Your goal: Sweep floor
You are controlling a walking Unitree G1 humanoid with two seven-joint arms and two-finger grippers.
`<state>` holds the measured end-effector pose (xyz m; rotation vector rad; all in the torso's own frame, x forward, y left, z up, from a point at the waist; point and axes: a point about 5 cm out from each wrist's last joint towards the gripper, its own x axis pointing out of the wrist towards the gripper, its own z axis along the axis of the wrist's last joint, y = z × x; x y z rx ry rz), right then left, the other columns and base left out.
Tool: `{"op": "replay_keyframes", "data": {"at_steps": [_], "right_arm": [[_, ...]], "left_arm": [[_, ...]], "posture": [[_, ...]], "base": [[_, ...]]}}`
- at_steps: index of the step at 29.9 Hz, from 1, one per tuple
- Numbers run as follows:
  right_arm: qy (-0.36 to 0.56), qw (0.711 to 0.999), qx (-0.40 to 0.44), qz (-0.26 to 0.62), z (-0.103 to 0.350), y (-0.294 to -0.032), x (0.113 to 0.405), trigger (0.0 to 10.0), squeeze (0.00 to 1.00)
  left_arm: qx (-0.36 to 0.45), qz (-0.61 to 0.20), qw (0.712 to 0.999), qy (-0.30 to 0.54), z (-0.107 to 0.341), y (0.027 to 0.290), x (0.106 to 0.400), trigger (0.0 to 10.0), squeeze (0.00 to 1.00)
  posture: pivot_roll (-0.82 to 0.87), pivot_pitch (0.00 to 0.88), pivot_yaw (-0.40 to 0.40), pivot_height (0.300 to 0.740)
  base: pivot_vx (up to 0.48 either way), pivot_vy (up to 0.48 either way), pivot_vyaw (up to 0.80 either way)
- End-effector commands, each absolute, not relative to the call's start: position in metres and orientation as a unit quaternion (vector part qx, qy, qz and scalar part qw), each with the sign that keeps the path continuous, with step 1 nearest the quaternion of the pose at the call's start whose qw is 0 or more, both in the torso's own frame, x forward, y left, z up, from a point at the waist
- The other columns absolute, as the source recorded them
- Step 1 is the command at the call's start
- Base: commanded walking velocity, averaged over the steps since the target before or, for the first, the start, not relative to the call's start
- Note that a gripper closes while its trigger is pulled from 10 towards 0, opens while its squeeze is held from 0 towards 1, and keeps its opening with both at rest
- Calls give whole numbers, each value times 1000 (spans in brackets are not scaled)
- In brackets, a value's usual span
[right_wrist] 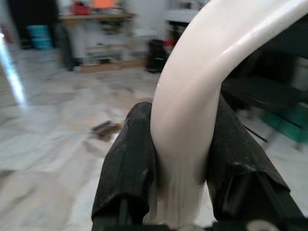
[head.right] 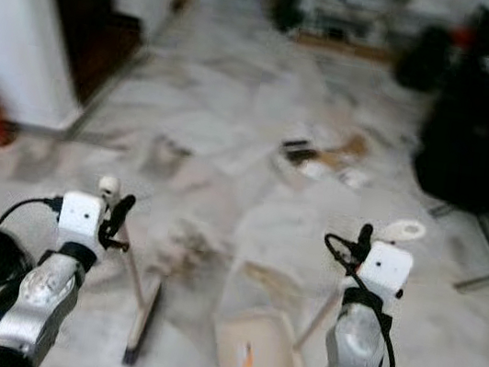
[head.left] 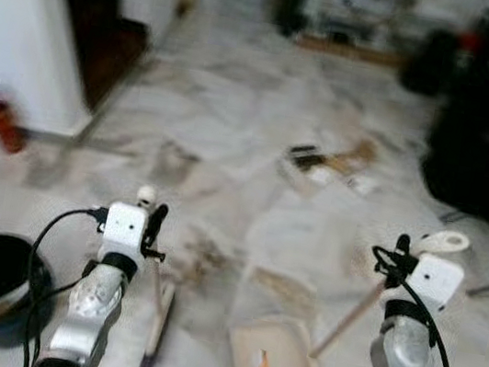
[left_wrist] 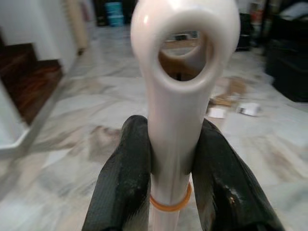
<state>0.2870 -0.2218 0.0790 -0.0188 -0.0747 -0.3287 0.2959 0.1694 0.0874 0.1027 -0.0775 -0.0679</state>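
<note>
The left gripper (left_wrist: 171,183) is clamping the broom handle (left_wrist: 179,96) while the right gripper (right_wrist: 180,178) is squeezing the dustpan handle (right_wrist: 202,91) above the marble floor (head.left: 252,138).

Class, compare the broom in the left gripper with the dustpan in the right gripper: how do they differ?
The broom ends in a narrow dark head; the dustpan ends in a wide cream tray. The broom's handle leans towards the left gripper, the dustpan's towards the right gripper. Shared: both have pale handles with a looped end, each clamped between black fingers, and both rest on the marble floor.
</note>
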Motion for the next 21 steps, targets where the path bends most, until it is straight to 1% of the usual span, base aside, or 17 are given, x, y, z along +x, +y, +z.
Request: {"op": "replay_keyframes", "data": {"at_steps": [1, 12, 18, 21], "right_arm": [[-46, 985, -12, -168, 82, -226, 288, 10000, 0], [-49, 986, -14, -156, 83, -223, 289, 10000, 0], [-52, 986, -11, -157, 83, -220, 287, 10000, 0], [-52, 986, -9, -159, 82, -220, 288, 10000, 0]], "left_arm": [[52, -40, 996, -56, 93, 164, 297, 10000, 0], [37, -46, 996, -63, 95, 158, 298, 10000, 0], [38, -50, 997, -54, 92, 158, 297, 10000, 0], [37, -51, 996, -55, 94, 158, 299, 10000, 0]], "posture": [[-3, 0, -11, 740], [8, 0, -16, 740], [-4, 0, 7, 740], [-8, 0, 17, 740]], "base": [[0, 0, 0], [0, 0, 0], [0, 0, 0], [254, 0, 0]]}}
